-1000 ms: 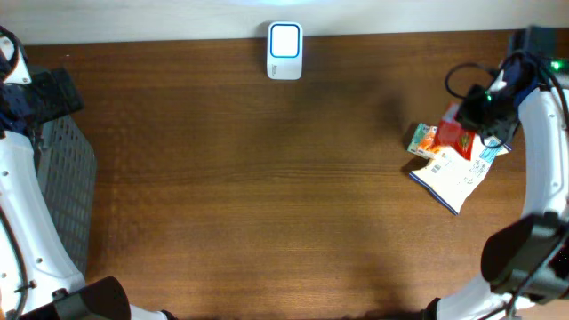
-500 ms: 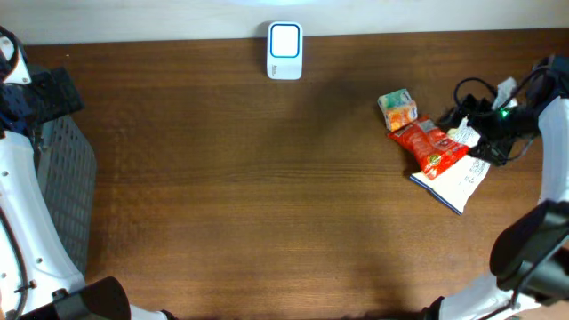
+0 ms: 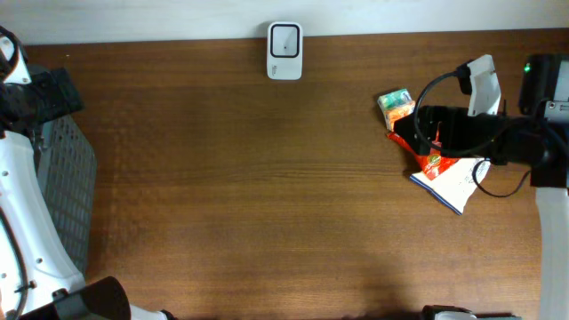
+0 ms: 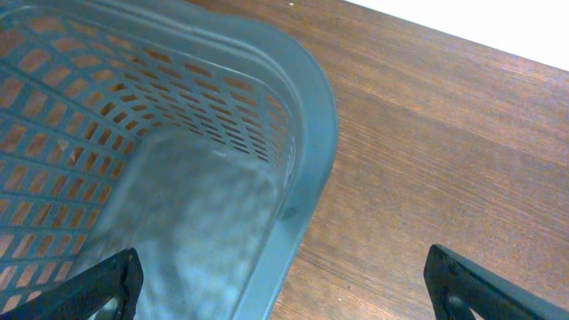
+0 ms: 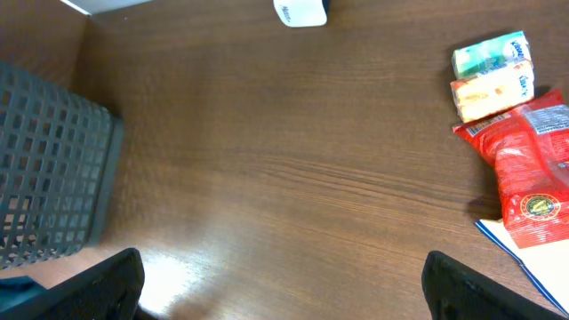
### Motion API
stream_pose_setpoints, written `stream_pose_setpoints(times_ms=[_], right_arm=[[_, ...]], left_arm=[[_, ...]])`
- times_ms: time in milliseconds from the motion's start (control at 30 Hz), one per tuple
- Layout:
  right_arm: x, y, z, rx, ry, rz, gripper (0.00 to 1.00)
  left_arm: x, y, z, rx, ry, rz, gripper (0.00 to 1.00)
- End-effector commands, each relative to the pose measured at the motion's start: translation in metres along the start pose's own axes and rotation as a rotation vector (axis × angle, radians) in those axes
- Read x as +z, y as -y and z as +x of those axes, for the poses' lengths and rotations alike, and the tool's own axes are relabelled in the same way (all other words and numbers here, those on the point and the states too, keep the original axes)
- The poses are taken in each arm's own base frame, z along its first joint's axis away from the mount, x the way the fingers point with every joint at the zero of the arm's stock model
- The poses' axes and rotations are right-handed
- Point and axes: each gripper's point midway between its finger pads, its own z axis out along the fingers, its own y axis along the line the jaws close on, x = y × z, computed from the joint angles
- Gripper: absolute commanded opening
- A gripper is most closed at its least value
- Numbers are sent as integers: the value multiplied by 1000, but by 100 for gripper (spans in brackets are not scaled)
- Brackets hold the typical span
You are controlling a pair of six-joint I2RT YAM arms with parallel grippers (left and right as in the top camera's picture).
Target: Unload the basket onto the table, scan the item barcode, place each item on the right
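Note:
A white barcode scanner (image 3: 284, 51) stands at the table's far edge, also seen as the scanner (image 5: 300, 12) in the right wrist view. Three items lie at the right: a green and orange box (image 3: 396, 104), a red packet (image 3: 433, 155) and a white and blue packet (image 3: 455, 184). My right gripper (image 3: 418, 130) hangs over the red packet, pointing left, open and holding nothing. The right wrist view has the box (image 5: 493, 71) and red packet (image 5: 526, 178) to the right of the open right gripper (image 5: 284, 286). My left gripper (image 3: 52, 92) stays open at the far left.
A grey slotted basket (image 3: 67, 178) sits at the left edge, under my left gripper (image 4: 284, 286), which straddles the basket rim (image 4: 311, 133). The basket (image 5: 49, 169) also shows far off in the right wrist view. A black cable loops above the right arm.
My right gripper went from shut over the pile to open. The box and red packet slid left, and the right arm rose to hang tilted over them.

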Motion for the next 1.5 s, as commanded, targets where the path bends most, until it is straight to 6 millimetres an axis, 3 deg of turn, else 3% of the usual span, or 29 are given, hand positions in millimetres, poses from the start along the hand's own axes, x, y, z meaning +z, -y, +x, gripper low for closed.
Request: stream_pose_setpoints(times_ms=[0, 133, 233, 333, 433, 533, 733, 900, 1100, 1333, 1467], right_arm=[[6, 2, -3, -6, -13, 3, 99], [10, 30, -3, 4, -28, 139, 99], [-3, 39, -12, -78, 43, 308, 99], [-30, 28, -30, -200, 226, 448, 98], [-52, 15, -38, -260, 473, 432, 99], [-54, 15, -26, -312, 704, 390, 99], [-27, 27, 42, -410, 987, 272, 99], [-8, 36, 81, -435, 1084, 207, 99], [12, 51, 105, -442, 1106, 203, 99], [78, 92, 144, -370, 838, 251, 99], [78, 93, 144, -366, 837, 258, 99]], left_arm=[[-7, -1, -2, -13, 18, 6, 99], [-7, -1, -2, -13, 18, 6, 99], [-7, -1, -2, -13, 18, 6, 99], [-7, -1, -2, -13, 18, 6, 99], [-7, -1, -2, -13, 18, 6, 99], [-7, -1, -2, -13, 18, 6, 99], [-7, -1, -2, -13, 18, 6, 99], [-7, -1, -2, -13, 18, 6, 99], [-7, -1, -2, -13, 18, 6, 99], [-7, -1, -2, -13, 18, 6, 99], [-7, -1, -2, -13, 18, 6, 99]])
